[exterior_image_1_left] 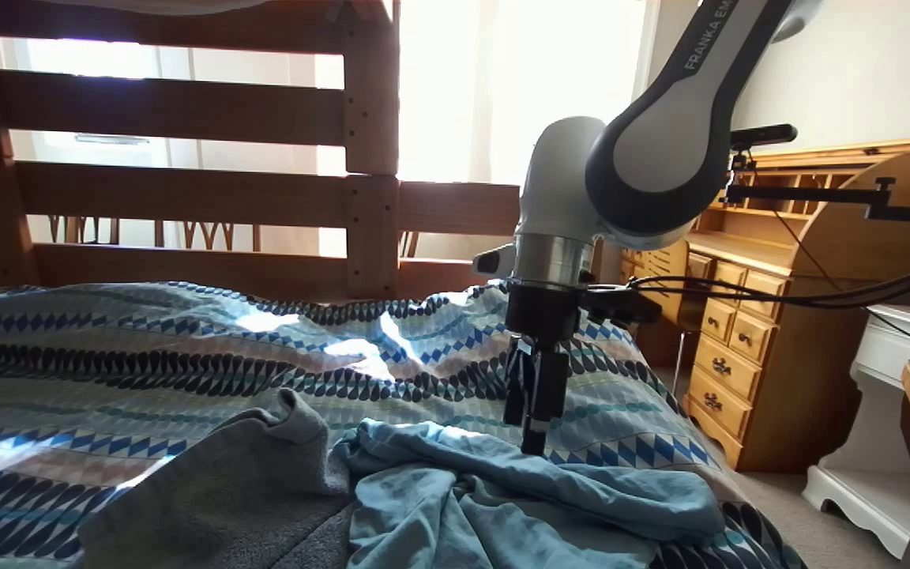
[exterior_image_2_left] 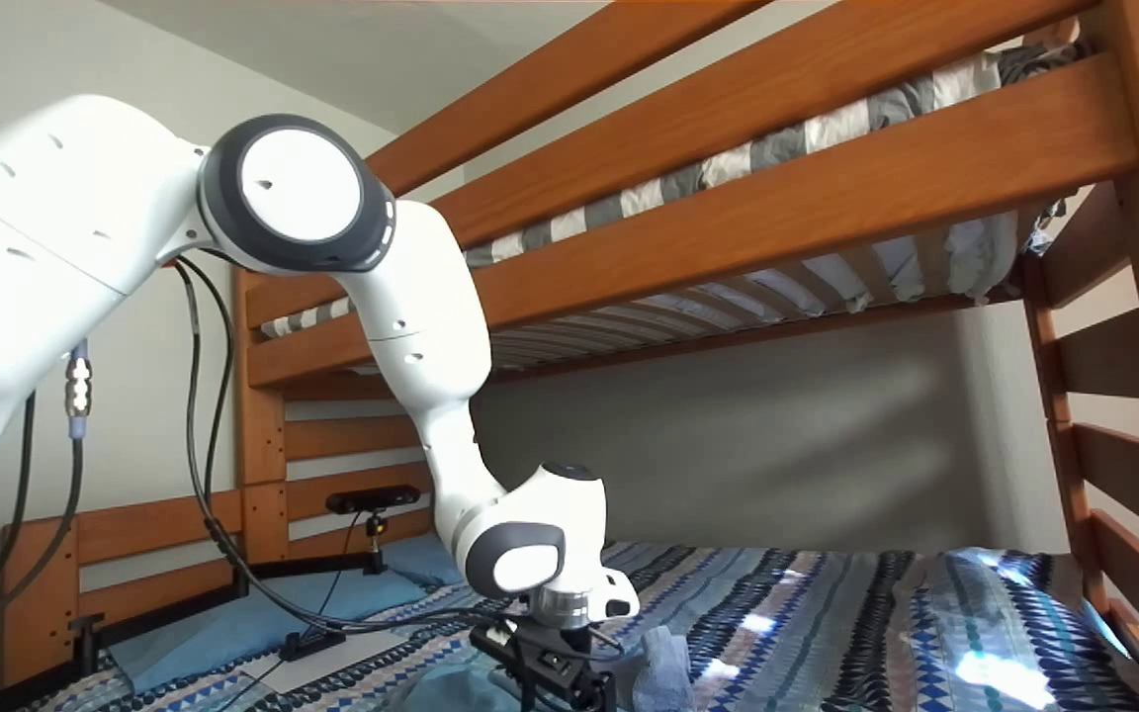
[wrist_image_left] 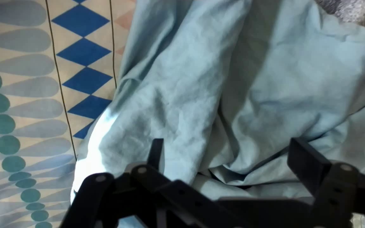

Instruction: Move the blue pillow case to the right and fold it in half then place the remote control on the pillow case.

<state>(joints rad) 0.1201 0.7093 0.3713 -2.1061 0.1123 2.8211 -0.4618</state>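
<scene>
The blue pillow case (exterior_image_1_left: 439, 506) lies crumpled on the striped quilt, its folds bunched near the bed's edge in an exterior view. From above, in the wrist view, the wrinkled pillow case (wrist_image_left: 182, 95) fills most of the picture. My gripper (exterior_image_1_left: 532, 433) points straight down over its far edge; whether the tips touch the cloth I cannot tell. The fingers of the gripper (wrist_image_left: 227, 148) stand wide apart in the wrist view, with loose folds below and nothing gripped. Only a bit of the pillow case (exterior_image_2_left: 451, 689) shows beside the wrist in an exterior view. The remote control is out of view or hidden.
A grey cloth (exterior_image_1_left: 226, 490) lies against the pillow case. The patterned quilt (exterior_image_1_left: 147, 371) covers the bed. Wooden bunk rails (exterior_image_2_left: 777, 227) run overhead and at the bed's end. A camera on a stand (exterior_image_2_left: 372, 499) and light blue pillows (exterior_image_2_left: 263, 628) are at the bed's side.
</scene>
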